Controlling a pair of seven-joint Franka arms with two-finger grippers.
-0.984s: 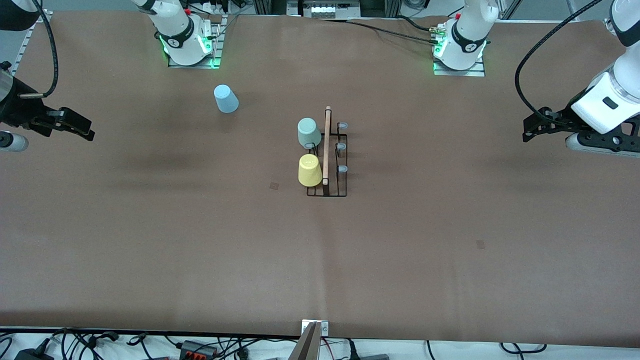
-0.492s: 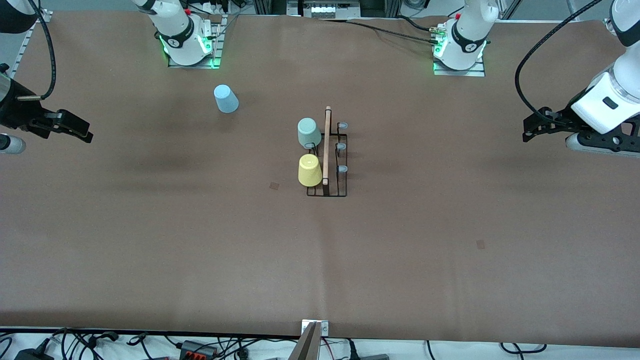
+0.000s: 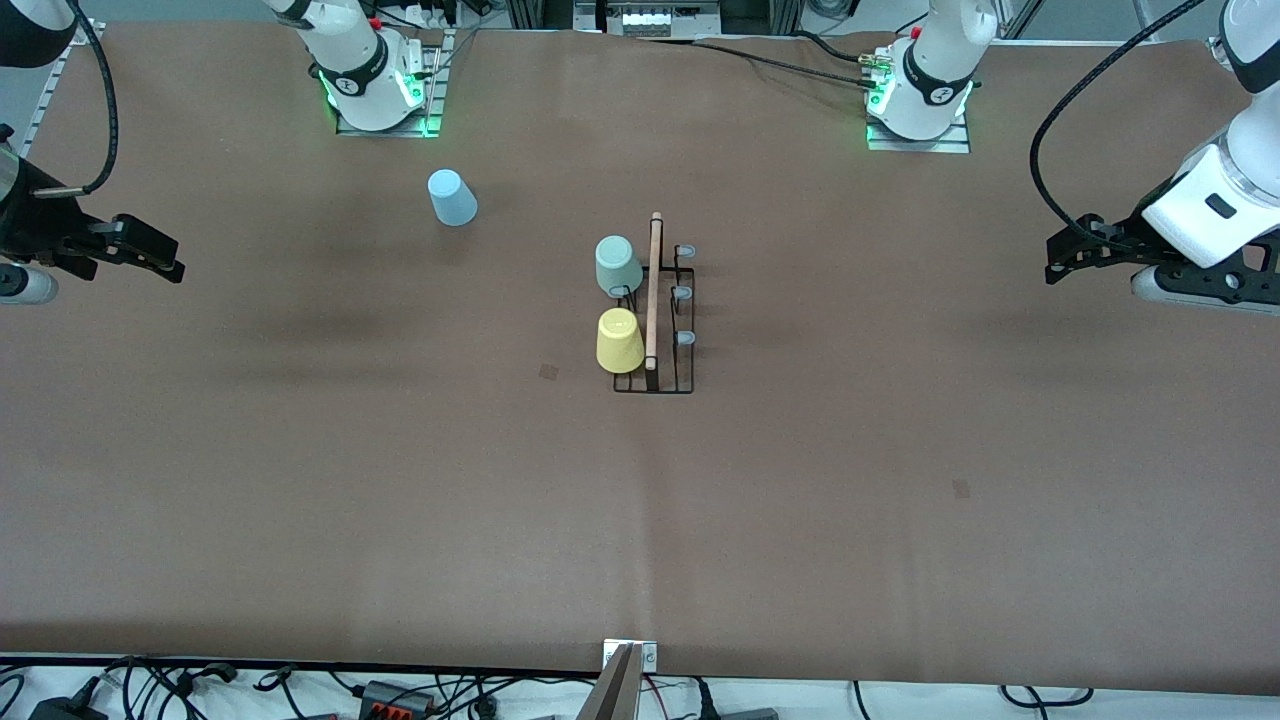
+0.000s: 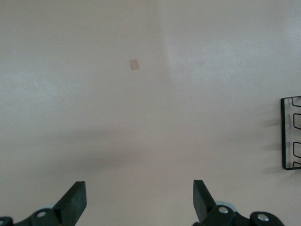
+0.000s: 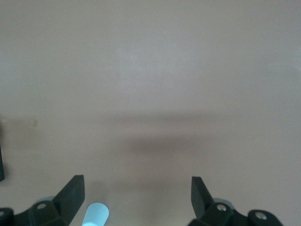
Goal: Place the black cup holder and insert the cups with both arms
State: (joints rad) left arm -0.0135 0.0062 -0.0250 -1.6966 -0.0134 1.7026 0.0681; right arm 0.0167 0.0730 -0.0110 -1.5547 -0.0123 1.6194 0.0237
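The black cup holder [image 3: 672,340] stands mid-table, its wooden rod handle [image 3: 653,290] running along its middle. The pale green cup [image 3: 618,265] and the yellow cup [image 3: 620,341] sit upside down on it, on the right arm's side of the rod. Three grey-tipped pegs [image 3: 683,294] on the left arm's side are bare. The light blue cup [image 3: 452,197] stands upside down on the table near the right arm's base; it also shows in the right wrist view [image 5: 95,215]. My right gripper [image 3: 150,255] [image 5: 136,197] is open and empty over its end of the table. My left gripper [image 3: 1070,255] [image 4: 138,202] is open and empty over its own end.
The brown table cover [image 3: 640,520] carries small dark square marks [image 3: 549,371] [image 3: 961,488]. One edge of the rack [image 4: 291,134] shows in the left wrist view. Cables and plugs lie along the table edge nearest the front camera [image 3: 390,692].
My right gripper has drifted slightly toward its end of the table. The left arm, the rack and the cups have not moved.
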